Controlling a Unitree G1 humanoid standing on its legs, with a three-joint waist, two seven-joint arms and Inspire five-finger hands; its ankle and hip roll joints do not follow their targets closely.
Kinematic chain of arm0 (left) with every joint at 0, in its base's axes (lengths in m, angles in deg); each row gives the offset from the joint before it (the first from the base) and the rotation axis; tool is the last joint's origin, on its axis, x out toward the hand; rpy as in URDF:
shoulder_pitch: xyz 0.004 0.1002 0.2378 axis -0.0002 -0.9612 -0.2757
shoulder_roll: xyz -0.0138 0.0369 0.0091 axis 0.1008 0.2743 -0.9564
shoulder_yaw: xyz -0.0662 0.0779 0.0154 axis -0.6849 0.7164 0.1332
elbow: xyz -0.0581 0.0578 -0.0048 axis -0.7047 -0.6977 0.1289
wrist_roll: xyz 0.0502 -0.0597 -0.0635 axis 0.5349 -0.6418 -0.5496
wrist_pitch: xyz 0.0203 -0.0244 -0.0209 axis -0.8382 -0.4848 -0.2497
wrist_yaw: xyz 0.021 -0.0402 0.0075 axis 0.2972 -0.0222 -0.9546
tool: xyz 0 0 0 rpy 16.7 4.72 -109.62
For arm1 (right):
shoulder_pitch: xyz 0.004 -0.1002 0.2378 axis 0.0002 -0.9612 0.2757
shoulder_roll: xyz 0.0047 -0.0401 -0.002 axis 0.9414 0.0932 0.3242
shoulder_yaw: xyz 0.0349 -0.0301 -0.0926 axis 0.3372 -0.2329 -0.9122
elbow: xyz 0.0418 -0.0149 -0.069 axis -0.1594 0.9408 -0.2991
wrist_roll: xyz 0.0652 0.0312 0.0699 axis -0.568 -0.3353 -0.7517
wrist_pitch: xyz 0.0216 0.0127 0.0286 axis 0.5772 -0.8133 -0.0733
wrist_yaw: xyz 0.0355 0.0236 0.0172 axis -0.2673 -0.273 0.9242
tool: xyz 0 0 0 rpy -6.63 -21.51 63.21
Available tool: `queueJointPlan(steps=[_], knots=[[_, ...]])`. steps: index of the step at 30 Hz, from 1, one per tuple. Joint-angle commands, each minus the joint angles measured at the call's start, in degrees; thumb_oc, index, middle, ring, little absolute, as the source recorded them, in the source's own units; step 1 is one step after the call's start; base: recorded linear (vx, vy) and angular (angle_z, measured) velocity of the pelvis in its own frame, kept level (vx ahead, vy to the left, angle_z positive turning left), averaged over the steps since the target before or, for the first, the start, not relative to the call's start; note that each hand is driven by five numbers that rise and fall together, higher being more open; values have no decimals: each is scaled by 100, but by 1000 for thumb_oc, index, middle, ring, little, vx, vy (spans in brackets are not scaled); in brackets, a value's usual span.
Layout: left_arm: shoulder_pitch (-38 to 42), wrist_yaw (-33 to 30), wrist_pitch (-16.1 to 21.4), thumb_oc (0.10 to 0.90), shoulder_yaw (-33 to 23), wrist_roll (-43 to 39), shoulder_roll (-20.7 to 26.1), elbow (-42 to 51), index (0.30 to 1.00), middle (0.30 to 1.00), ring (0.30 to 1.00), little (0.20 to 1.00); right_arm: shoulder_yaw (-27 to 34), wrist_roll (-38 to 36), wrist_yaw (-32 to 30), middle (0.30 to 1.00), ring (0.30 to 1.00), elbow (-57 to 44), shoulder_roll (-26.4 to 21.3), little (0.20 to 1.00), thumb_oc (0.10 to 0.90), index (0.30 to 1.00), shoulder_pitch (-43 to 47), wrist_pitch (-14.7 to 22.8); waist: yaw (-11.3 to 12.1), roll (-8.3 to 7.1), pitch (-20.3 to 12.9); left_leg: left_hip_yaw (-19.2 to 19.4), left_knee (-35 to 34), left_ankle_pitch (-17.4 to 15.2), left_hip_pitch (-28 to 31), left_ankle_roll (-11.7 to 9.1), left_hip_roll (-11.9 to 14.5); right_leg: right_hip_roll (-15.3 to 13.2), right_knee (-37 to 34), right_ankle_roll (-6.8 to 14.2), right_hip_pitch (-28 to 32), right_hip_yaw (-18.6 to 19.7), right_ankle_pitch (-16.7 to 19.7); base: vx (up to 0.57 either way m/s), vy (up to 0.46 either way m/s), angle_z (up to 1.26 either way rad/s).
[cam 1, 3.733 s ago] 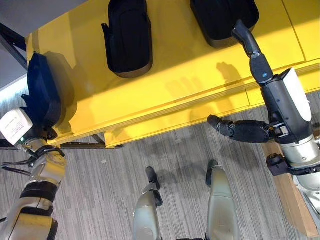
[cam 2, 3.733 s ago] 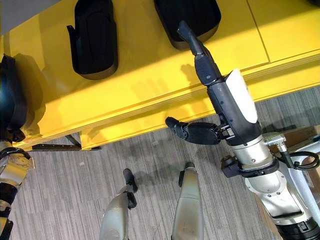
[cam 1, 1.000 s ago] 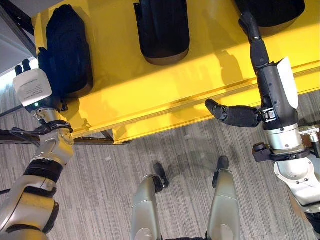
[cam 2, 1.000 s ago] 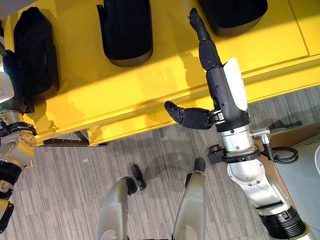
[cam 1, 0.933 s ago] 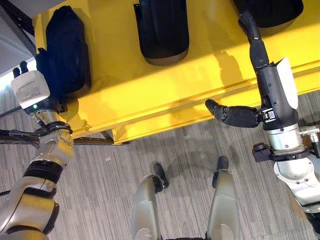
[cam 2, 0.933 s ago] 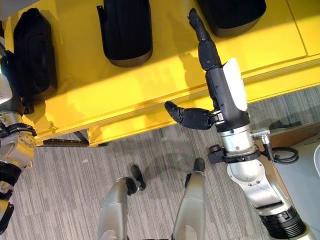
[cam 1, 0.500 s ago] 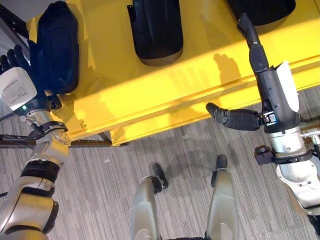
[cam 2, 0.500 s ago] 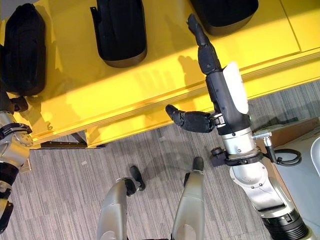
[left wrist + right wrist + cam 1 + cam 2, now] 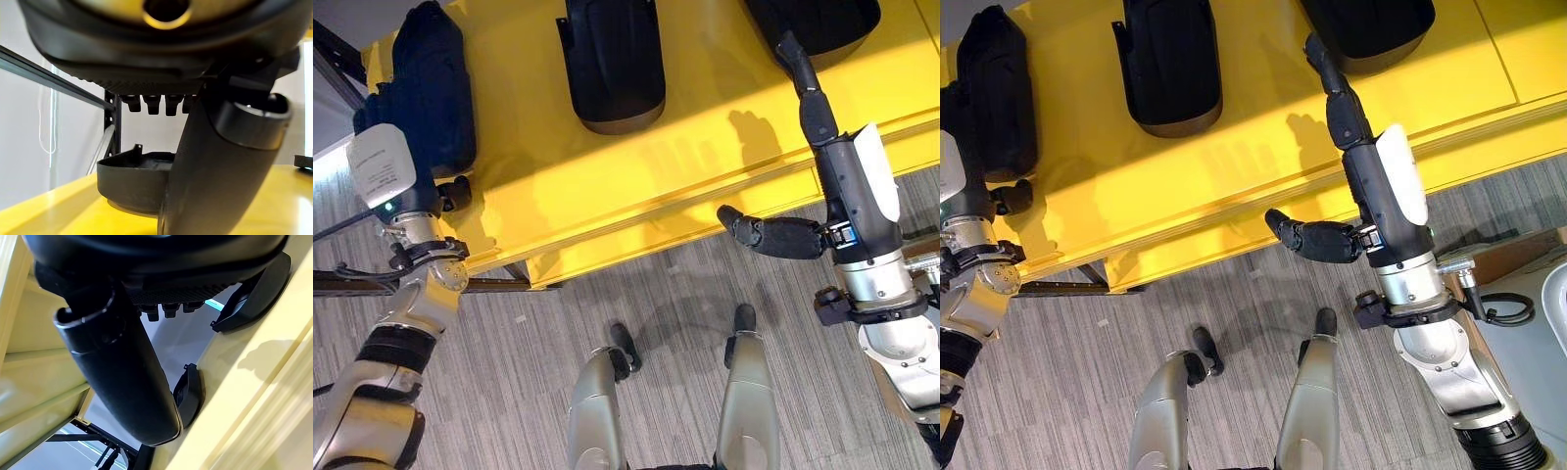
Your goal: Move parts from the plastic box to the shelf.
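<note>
Three black moulded parts lie on the yellow shelf [image 9: 705, 147]: a left part [image 9: 435, 78], a middle part [image 9: 612, 59] and a right part [image 9: 822, 20]. My left hand [image 9: 382, 166] sits at the near end of the left part, thumb [image 9: 455, 191] sticking out sideways. The left wrist view shows its fingers straight, with that part [image 9: 132, 181] lying just past them on the shelf. Over the shelf's front edge, my right hand [image 9: 837, 181] is open: fingers point at the right part and the thumb [image 9: 754, 233] hangs out below the edge. It holds nothing.
A dark metal rack frame [image 9: 342, 59] runs along the shelf's left end. Something wooden [image 9: 1518, 259] stands on the grey floor at the lower right. The right wrist view shows two parts [image 9: 254, 293] [image 9: 190, 391] on the shelf beyond the hand.
The left part overhung the shelf's left corner at first and now lies on the shelf. In the last half second my left hand shifted right, closer to it. The right hand moved earlier on.
</note>
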Motion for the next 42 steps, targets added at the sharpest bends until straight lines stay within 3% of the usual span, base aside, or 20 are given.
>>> queueJointPlan(steps=[1, 7, 19, 42], knots=[[269, -190, 84, 900, -372, 148, 444, 143, 1000, 1000, 1000, 1000, 397, 54, -376, 1000, 1000, -463, 162, 1000, 900, 1000, 407, 606, 115, -274, -78, -136, -623, 119, 339, -41, -143, -167, -45, -204, 651, -412, -312, -9, -55, -2], [-191, 8, 9, 900, -437, 516, 197, 380, 1000, 1000, 1000, 1000, 254, 211, -531, 1000, 1000, -462, 262, 1000, 900, 1000, 379, 514, 195, -278, -78, -160, -645, 129, 403, -47, -147, -175, -45, -166, 736, -460, -327, 4, -49, 0], [-1200, 228, 48, 900, -843, 207, -107, 1022, 1000, 1000, 1000, 1000, 263, 396, -707, 1000, 1000, -547, 270, 1000, 900, 1000, 133, 522, 355, -203, -82, -218, -809, 200, 578, -67, -211, -243, -152, -88, 950, -571, -357, 0, 0, 0], [-1135, 288, -83, 900, -894, 314, -21, 1289, 1000, 1000, 1000, 1000, 343, 213, -641, 1000, 1000, -555, 99, 1000, 900, 1000, 17, 508, 243, -158, -141, -163, -950, 263, 751, -129, -169, -278, -232, -28, 1057, -520, -377, 3, 2, 1]])
